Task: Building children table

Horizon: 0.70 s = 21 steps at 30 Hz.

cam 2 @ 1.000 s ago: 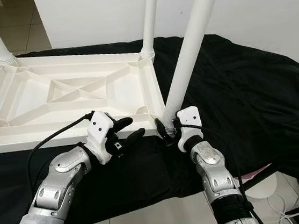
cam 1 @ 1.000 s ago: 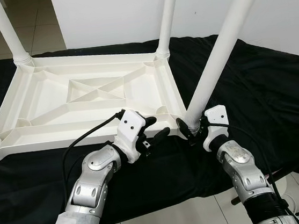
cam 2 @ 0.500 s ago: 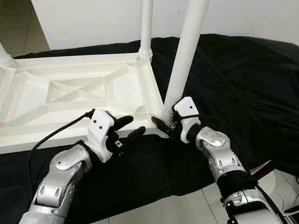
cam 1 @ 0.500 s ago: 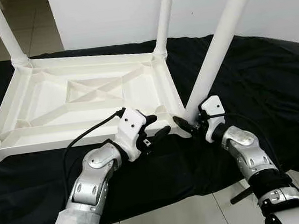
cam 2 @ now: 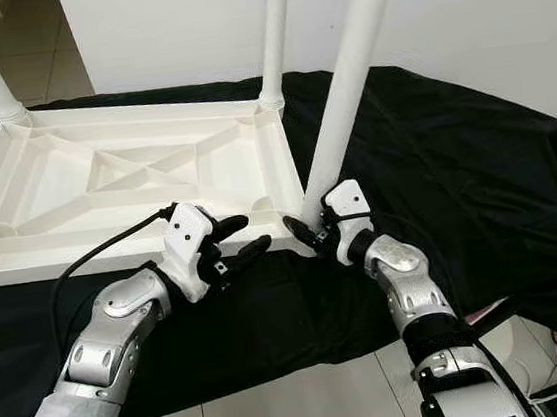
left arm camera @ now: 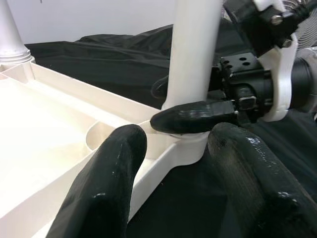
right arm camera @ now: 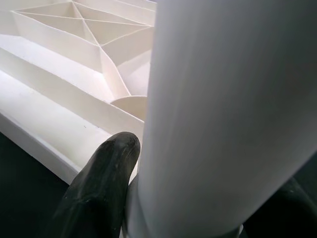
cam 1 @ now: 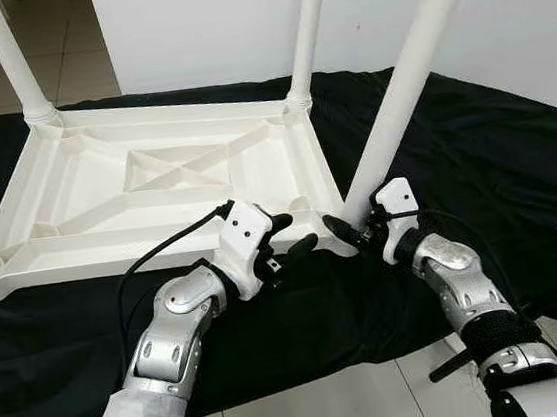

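The near-corner table leg (cam 1: 402, 104) is blocking the gap at the upturned tabletop (cam 1: 154, 172)'s corner, with the right gripper (cam 1: 354, 232) clasping its base. The left gripper (cam 1: 287, 238) is hovering spread just beside it. Bare black cloth (cam 1: 496, 174) is lying open to the right.

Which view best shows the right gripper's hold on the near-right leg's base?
The left wrist view: the right gripper wraps a finger around the leg just above its socket. The eye views show the grip from above, smaller. The right wrist view is too close, mostly leg with one finger.
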{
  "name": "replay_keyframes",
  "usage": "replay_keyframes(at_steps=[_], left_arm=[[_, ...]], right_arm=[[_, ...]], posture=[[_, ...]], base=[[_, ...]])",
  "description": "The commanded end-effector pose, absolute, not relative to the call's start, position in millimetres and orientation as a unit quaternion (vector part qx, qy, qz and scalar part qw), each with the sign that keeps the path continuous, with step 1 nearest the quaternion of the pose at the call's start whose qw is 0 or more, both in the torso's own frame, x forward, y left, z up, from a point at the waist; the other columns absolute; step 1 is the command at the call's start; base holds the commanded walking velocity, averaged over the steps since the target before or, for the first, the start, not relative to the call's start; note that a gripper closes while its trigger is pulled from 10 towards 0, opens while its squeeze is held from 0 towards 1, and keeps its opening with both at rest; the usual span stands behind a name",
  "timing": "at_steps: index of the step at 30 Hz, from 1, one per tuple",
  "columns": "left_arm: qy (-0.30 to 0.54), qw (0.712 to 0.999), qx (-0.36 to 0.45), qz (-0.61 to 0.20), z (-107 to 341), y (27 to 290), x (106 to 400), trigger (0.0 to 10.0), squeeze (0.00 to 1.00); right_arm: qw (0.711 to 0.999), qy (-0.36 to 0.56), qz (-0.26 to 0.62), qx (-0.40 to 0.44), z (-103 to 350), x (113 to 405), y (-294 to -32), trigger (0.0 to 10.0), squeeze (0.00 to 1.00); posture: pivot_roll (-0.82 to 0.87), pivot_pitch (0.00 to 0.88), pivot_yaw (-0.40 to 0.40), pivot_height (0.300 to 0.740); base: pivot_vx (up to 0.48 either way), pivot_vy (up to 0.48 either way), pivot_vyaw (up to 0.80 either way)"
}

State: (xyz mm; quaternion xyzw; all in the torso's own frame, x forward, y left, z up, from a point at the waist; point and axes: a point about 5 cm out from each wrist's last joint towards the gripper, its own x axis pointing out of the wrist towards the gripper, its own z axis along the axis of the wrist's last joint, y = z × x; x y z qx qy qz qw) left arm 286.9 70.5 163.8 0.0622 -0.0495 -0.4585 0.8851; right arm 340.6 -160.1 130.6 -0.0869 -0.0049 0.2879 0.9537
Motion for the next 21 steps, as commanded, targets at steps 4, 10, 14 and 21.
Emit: replay_keyframes(at_steps=[4,10,14,21], left_arm=[[-0.042,0.894,0.059,-0.443,159.3,67.8,285.4,10.0,0.00],[-0.038,0.894,0.058,-0.442,157.4,68.7,283.1,10.0,0.00],[-0.036,0.894,0.057,-0.442,156.4,69.3,281.8,10.0,0.00],[-0.035,0.894,0.056,-0.443,156.1,68.7,281.5,10.0,0.00]], right_arm=[[0.975,0.036,0.210,-0.058,112.2,333.6,-157.0,0.0,0.00],[0.991,0.042,0.122,-0.044,109.0,331.2,-152.3,0.0,0.00],[0.998,0.034,0.024,-0.038,107.8,326.3,-148.7,0.0,0.00],[0.999,0.015,-0.033,-0.014,112.5,321.9,-136.0,0.0,0.00]], posture=[[0.09,0.054,-0.084,0.740],[0.09,0.060,-0.088,0.740],[0.09,0.064,-0.090,0.740],[0.09,0.062,-0.091,0.740]], base=[[0.000,0.000,0.00],[0.000,0.000,0.00],[0.000,0.000,0.00],[0.000,0.000,0.00]])
